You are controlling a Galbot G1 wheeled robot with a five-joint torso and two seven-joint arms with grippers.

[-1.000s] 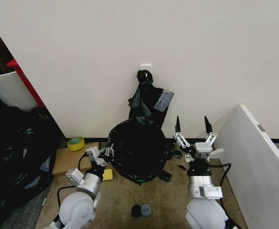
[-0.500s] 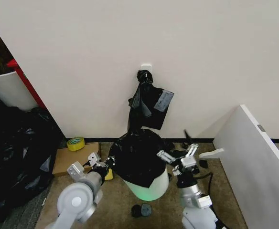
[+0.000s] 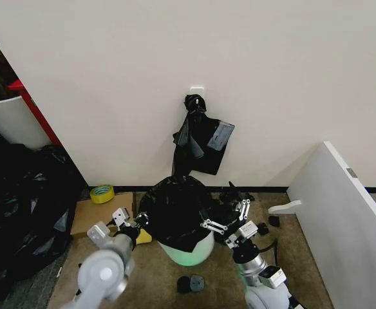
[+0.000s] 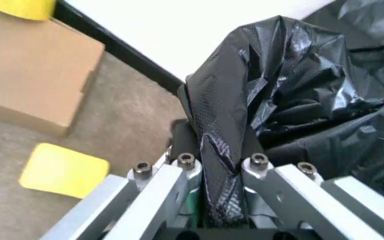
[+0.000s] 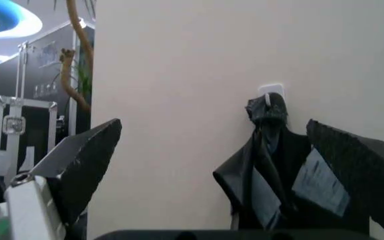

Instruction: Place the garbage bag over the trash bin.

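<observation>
The trash bin point(image 3: 188, 250) stands upright on the carpet, white with a green-tinted base. The glossy black garbage bag point(image 3: 175, 207) covers its top and hangs a short way down the sides. My left gripper point(image 3: 136, 222) is at the bag's left edge, shut on a fold of the bag point(image 4: 222, 150). My right gripper point(image 3: 219, 207) is open at the bag's right side, its fingers spread wide. In the right wrist view the right gripper point(image 5: 225, 165) has nothing between its fingers point(image 5: 85, 160).
A knotted bunch of black bags point(image 3: 197, 138) hangs from a wall hook behind the bin. A heap of black plastic point(image 3: 17, 206) fills the left. A cardboard box point(image 3: 91, 215), tape roll point(image 3: 102, 193) and yellow pad point(image 3: 145, 237) lie left; a white panel point(image 3: 346, 219) leans right.
The bagged bin rose from tipped to upright and shifted slightly left. My right gripper swung from pointing up at the right to the bag's right side, staying open. My left gripper kept its hold.
</observation>
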